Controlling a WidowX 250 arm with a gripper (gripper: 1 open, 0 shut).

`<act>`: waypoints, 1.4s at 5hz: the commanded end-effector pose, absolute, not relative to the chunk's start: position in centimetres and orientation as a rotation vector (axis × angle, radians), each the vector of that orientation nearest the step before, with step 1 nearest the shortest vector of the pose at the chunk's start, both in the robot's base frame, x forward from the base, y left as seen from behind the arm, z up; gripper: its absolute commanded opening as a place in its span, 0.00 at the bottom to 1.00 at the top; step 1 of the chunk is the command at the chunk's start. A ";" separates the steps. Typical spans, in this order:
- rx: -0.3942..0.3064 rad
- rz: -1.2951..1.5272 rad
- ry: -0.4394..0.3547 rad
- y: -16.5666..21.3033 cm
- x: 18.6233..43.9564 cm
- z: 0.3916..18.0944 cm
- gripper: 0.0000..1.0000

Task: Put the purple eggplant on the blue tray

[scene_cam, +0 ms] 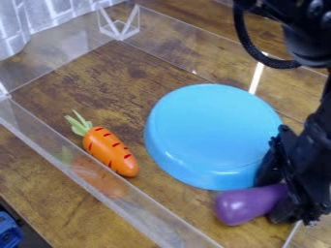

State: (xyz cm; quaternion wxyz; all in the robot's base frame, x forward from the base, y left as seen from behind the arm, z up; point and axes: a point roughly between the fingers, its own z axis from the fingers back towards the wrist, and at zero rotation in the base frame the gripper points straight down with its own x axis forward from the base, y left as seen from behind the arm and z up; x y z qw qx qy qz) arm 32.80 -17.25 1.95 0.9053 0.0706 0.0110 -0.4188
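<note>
Black pincer around purple eggplant, opening unclear, beside blue tray's edge, wood showing toward carrot

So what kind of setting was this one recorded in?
Likely a tabletop play or lab setup: a toy-like carrot and a blue tray sit on a wood-look surface inside a clear-walled enclosure.
</note>
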 end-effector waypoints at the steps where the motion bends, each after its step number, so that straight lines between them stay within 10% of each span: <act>1: 0.159 -0.901 0.010 -17.6 32.7 2.0 0.00; 7: 0.206 -0.970 0.015 -17.4 33.1 1.6 0.00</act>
